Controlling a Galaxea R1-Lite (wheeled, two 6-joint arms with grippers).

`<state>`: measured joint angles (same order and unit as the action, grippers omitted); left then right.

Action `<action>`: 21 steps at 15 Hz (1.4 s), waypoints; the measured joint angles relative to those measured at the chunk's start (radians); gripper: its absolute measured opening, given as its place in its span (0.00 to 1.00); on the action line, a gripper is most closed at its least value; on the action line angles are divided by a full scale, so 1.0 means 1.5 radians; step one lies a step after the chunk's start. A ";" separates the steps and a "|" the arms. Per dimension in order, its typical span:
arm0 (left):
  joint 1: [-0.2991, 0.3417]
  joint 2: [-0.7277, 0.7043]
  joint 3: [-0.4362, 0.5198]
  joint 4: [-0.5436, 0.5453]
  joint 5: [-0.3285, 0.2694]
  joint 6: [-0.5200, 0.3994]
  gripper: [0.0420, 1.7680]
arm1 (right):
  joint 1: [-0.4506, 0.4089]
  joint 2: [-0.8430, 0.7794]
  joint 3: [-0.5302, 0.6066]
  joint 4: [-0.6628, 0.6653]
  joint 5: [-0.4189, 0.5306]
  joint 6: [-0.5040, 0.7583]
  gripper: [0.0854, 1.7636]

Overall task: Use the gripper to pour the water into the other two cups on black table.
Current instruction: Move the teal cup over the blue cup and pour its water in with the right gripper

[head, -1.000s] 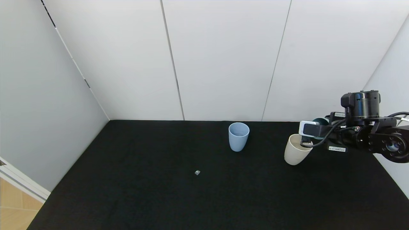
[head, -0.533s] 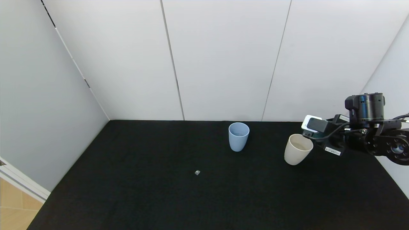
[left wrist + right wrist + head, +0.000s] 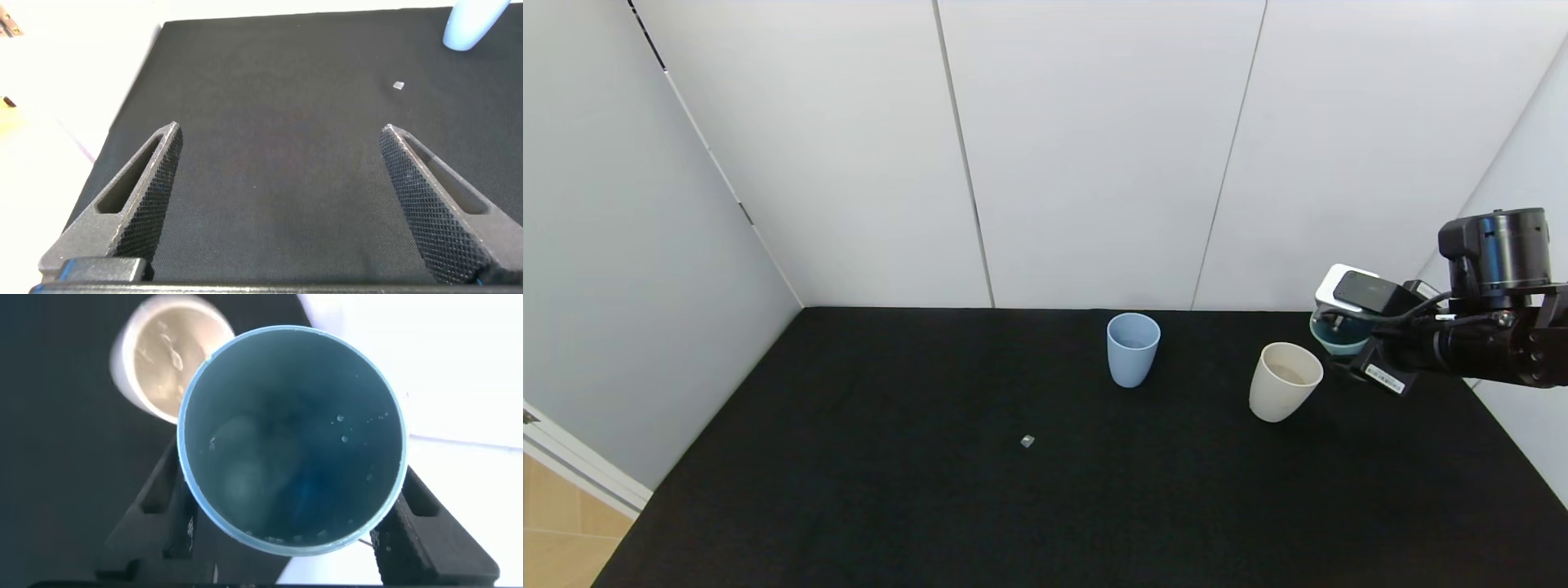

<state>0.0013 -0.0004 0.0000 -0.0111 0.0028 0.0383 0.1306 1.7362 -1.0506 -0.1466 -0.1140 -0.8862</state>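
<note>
The right gripper [image 3: 1349,343] is holding the green cup [image 3: 1339,331] by its sides, fingers closed around it, lifted off the black table [image 3: 931,506] just beside the beige cup [image 3: 1284,381] and roughly level. In the right wrist view the green cup [image 3: 292,439] is looking almost drained, only droplets and a faint film showing, while the beige cup [image 3: 170,366] is holding water [image 3: 167,351] with small glints. The blue cup [image 3: 1133,349] is standing well apart to the left; its fill is too faint to judge. Pouring into the beige cup seems done. The left gripper [image 3: 278,204] is hanging wide open over bare table, holding nothing.
</note>
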 joint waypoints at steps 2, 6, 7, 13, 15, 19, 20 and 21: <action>0.000 0.000 0.000 0.000 0.000 0.000 0.97 | 0.028 -0.011 -0.020 0.031 0.000 0.042 0.66; 0.000 0.000 0.000 0.000 0.000 0.000 0.97 | 0.086 -0.009 -0.068 0.060 -0.004 0.082 0.66; 0.000 0.000 0.000 0.000 0.000 0.000 0.97 | 0.096 -0.003 -0.085 0.061 -0.006 0.083 0.66; 0.000 0.000 0.000 0.000 0.000 0.000 0.97 | 0.138 0.079 -0.244 0.110 -0.034 0.091 0.66; 0.000 0.000 0.000 0.000 0.000 0.000 0.97 | 0.152 0.122 -0.295 0.113 -0.047 0.093 0.66; 0.000 0.000 0.000 0.000 0.000 0.000 0.97 | 0.174 0.207 -0.379 0.112 -0.072 0.088 0.66; 0.000 0.000 0.000 0.000 0.000 0.000 0.97 | 0.176 0.225 -0.396 0.112 -0.081 0.085 0.66; 0.000 0.000 0.000 0.000 0.000 0.000 0.97 | 0.178 0.240 -0.410 0.112 -0.092 0.083 0.66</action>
<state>0.0013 0.0000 0.0000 -0.0104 0.0028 0.0383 0.3972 2.0966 -1.6649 0.0215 -0.2523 -0.7615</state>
